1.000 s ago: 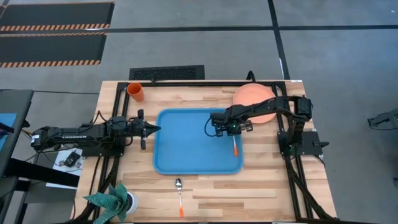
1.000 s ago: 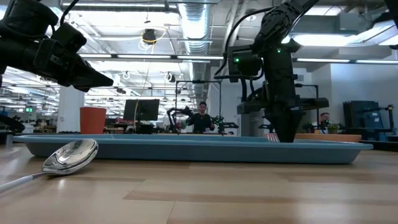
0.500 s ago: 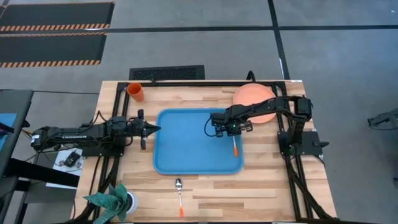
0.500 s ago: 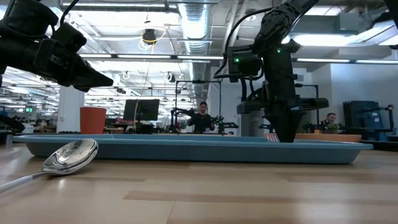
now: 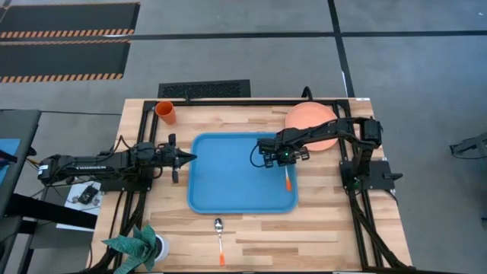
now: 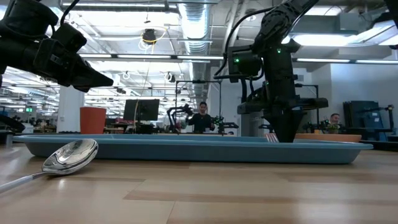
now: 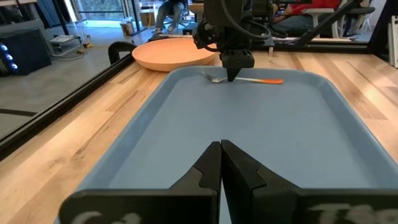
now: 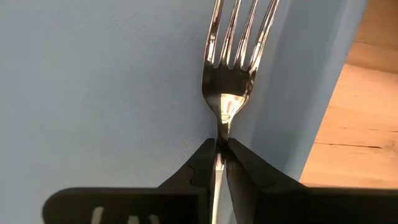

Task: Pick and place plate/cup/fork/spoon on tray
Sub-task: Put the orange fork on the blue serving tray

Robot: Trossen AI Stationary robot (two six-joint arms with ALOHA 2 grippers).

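Right gripper (image 5: 287, 161) pinches the fork (image 5: 288, 179) narrowly at its neck inside the tray (image 5: 228, 179); handle points toward six o'clock.

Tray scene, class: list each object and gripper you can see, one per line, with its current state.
tray: flat on table, holds the fork
fork: lying in tray by the right rim
right gripper: fingers around fork's neck
left gripper: shut, at tray's left edge
plate: on table, outside tray
cup: upright on table
spoon: on table
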